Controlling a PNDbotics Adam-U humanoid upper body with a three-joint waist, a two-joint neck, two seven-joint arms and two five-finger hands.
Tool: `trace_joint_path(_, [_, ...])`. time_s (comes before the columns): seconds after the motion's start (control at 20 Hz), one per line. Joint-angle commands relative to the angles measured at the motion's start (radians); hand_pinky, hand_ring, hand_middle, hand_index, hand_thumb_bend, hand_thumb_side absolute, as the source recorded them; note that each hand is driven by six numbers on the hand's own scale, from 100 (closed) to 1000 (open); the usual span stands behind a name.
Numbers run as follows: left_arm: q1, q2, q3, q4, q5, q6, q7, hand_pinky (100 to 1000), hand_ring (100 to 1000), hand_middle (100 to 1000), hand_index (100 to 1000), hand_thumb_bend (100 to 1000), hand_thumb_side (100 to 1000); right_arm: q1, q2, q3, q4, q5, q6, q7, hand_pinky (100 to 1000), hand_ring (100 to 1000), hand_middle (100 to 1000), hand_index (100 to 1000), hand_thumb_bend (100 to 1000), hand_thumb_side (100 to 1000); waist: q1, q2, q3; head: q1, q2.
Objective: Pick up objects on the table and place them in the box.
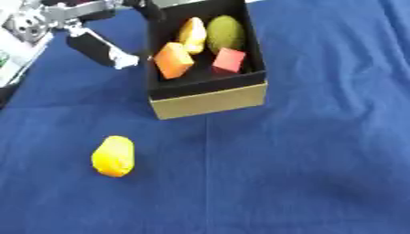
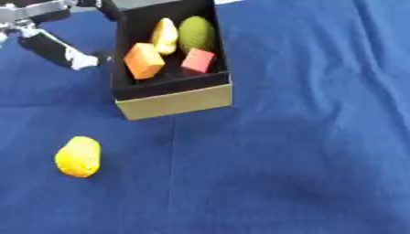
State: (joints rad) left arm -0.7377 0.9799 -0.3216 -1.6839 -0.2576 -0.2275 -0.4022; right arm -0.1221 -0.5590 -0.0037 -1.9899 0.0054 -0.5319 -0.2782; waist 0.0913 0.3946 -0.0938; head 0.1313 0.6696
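Observation:
A yellow lemon-shaped fruit lies on the blue cloth at the lower left, with nothing touching it. The box, black inside with tan outer walls, stands at the top centre. It holds an orange block, a red block, a yellow fruit and a green fruit. My left hand hangs at the upper left, just left of the box. It is open and holds nothing. One finger stretches down towards the box's left wall. My right hand shows in neither view.
The blue cloth covers the whole table, lightly creased at the right. A pale edge of equipment shows at the far left border.

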Motion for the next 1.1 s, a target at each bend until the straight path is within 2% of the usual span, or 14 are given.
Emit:
trace_joint_path(0.05, [0.104, 0.125, 0.028, -0.184, 0.038, 0.052, 0.060, 841, 756, 708, 845, 288, 296, 0.004, -0.026, -0.018, -0.010, -0.009, 0.001, -0.008, 777, 787, 734, 822, 100, 534, -0.011, -0.031, 0.015, -0.029, 0.015])
trace_joint_path(0.2, [0.229, 0.163, 0.035, -0.296, 0.042, 0.104, 0.091, 842, 758, 712, 848, 272, 333, 0.015, -0.020, -0.023, -0.010, -0.012, 0.004, -0.010, 777, 787, 734, 822, 100, 535, -0.023, -0.041, 0.040, -0.060, 0.027])
trace_joint_path(0.4, [0.321, 0.178, 0.014, -0.315, 0.001, 0.097, 0.091, 845, 775, 738, 861, 314, 379, 0.025, -0.013, -0.026, -0.010, -0.013, 0.009, -0.011, 777, 787, 734, 822, 100, 536, -0.034, -0.050, 0.068, -0.085, 0.039])
trace_joint_path(0.55, [0.378, 0.181, 0.001, -0.316, -0.039, 0.122, 0.078, 853, 789, 758, 881, 333, 423, 0.027, -0.006, -0.026, -0.010, -0.014, 0.013, -0.012, 777, 787, 733, 822, 100, 537, -0.041, -0.052, 0.083, -0.093, 0.041])
trace_joint_path(0.8, [0.420, 0.159, -0.009, -0.316, -0.098, 0.188, 0.059, 866, 811, 785, 895, 377, 447, 0.026, 0.007, -0.022, -0.010, -0.010, 0.018, -0.009, 777, 787, 733, 821, 100, 536, -0.050, -0.044, 0.095, -0.094, 0.038])
trace_joint_path(0.9, [0.420, 0.146, -0.013, -0.316, -0.134, 0.216, 0.053, 870, 819, 791, 893, 422, 438, 0.024, 0.014, -0.018, -0.010, -0.006, 0.022, -0.008, 776, 787, 732, 821, 100, 536, -0.054, -0.039, 0.096, -0.089, 0.032])
trace_joint_path(1.1, [0.398, 0.121, -0.029, -0.316, -0.199, 0.272, 0.052, 875, 828, 801, 899, 442, 445, 0.020, 0.027, -0.007, -0.010, 0.004, 0.029, -0.006, 776, 787, 732, 820, 100, 536, -0.057, -0.027, 0.092, -0.073, 0.022])
